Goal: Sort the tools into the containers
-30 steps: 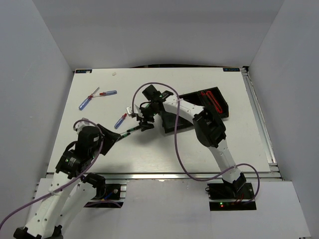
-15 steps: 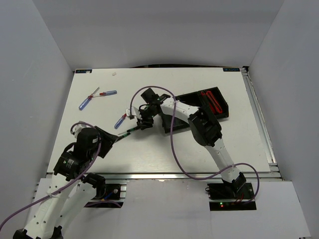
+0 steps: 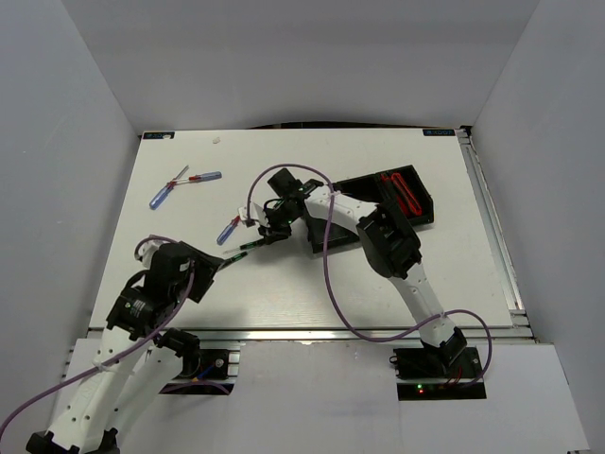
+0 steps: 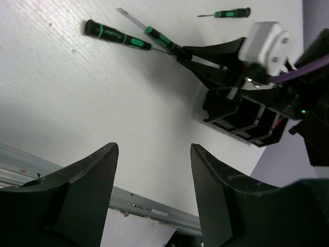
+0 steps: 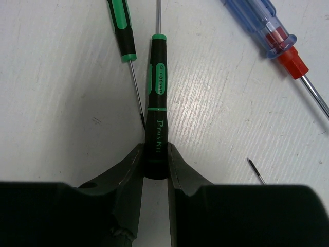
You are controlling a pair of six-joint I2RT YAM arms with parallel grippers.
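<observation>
The right pincer is clenched on the butt of a slim black green-marked screwdriver: light, stiff, probably slick, safer gripped mid-handle. The left pincer hangs released.

Right wrist view: your blue-handled screwdriver runs off the top and right edges; the black screwdriver in the right end effector loses its tip above (too small overhead).

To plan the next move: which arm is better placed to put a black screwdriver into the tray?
Right. The right tool grips a black screwdriver, with the tray near it. The left tool is open, empty and farther away.
</observation>
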